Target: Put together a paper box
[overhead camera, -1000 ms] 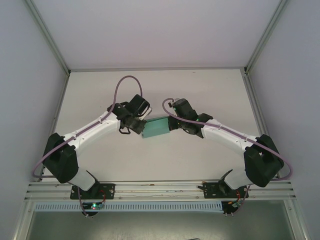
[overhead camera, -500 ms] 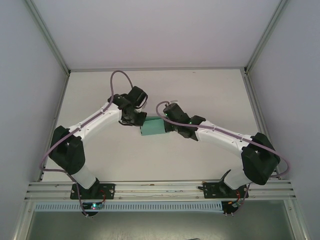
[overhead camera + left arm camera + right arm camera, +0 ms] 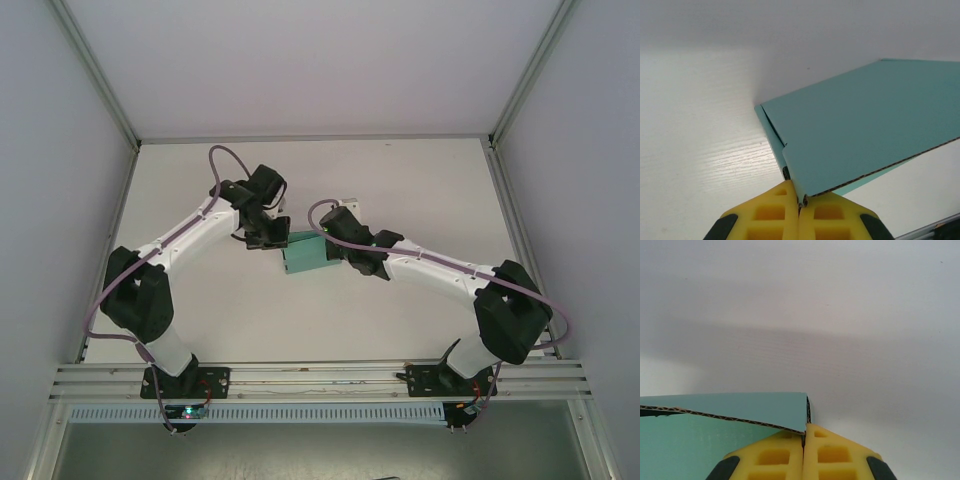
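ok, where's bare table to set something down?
Free: far table strip along the back wall; near patch between paper box and front rail. Crowded: centre, where left fingers and right fingers pinch the box.

Top view: paper box [image 3: 310, 257] end at 3 o'clock mostly hidden under right gripper [image 3: 342, 252], end at 9 mostly in view; creases too small to tell. Left wrist: box cut off at 3 o'clock. Right wrist: box cut off at 7–9 o'clock, fingers [image 3: 825, 455] at 6.

Soft, even light from above leaves faint shadows on the white table [image 3: 400, 190]. Up close, glare streaks its grain beside the paper box [image 3: 865, 130]; a broad grey shadow bands the right wrist view.
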You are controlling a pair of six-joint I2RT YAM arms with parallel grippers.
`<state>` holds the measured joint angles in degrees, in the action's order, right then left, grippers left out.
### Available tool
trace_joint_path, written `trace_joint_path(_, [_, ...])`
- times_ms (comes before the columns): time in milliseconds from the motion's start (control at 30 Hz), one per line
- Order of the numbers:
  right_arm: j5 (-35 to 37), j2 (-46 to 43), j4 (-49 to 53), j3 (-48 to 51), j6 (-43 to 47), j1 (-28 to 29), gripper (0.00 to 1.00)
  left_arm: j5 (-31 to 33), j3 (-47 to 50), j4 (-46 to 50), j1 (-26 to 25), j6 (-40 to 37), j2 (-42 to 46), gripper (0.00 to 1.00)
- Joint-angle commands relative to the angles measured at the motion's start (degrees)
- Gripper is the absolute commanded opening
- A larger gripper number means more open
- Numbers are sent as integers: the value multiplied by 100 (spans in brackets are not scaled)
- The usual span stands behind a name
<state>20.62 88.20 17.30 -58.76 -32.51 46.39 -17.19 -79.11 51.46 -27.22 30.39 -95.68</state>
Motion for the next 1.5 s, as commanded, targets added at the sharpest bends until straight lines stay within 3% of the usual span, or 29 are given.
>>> trace_joint_path(0, [-408,268,380,114,-165,231,0,-349,284,-172,-52,235,-291,0])
trace_joint_path(333, [-178,257,309,158,-216,358,0,1010,837,-26,-418,128,-315,0])
trace_joint_path(467, [56,168,184,288,-247,470,0,825,1270,-493,-584,324,-329,0])
trace_joint_path(800, [227,-703,-1140,1430,-58,673,2,2023,2330,-1221,-1365,589,251,0])
trace_joint_path(900, [120,-1036,-1580,1803,159,713,20,2287,2796,-1587,-1580,619,553,0])
trace_joint_path(1000, [76,-1290,-1609,1986,212,708,22,2367,3102,-1968,-1753,590,713,0])
trace_joint_path(1100, [-101,-1553,-1699,2109,185,689,40,2623,3112,-2060,-1906,554,732,0])
trace_joint_path(1267, [-404,-2004,-1555,2114,303,482,61,2768,3007,-1982,-1969,421,588,0])
trace_joint_path(1467, [-581,-2538,-1703,2255,265,-81,67,2878,2940,-1978,-2075,275,560,0])
